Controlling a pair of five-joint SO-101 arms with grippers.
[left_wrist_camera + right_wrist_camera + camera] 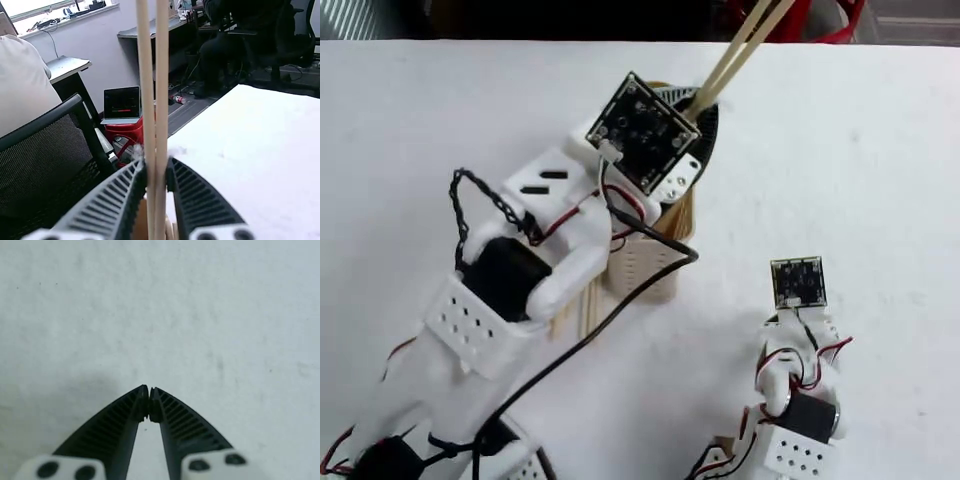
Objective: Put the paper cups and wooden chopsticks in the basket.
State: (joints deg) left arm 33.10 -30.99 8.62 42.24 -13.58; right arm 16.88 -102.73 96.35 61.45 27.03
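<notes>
Left gripper [156, 166] is clamped on the pair of pale wooden chopsticks [161, 75], held steeply upright over the light wooden basket [645, 268] mid-way across the white table [860, 180], tops leaning toward the far edge. Looks like the drop-in step: next, tilt and lower into the basket, then let go. Right gripper [149, 405] is pinched closed on nothing near the front edge, well apart, with open table between.

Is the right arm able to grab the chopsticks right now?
Probably not. The chopsticks are clamped in the left gripper above the basket, and the right gripper sits shut over bare table, well apart from them.
</notes>
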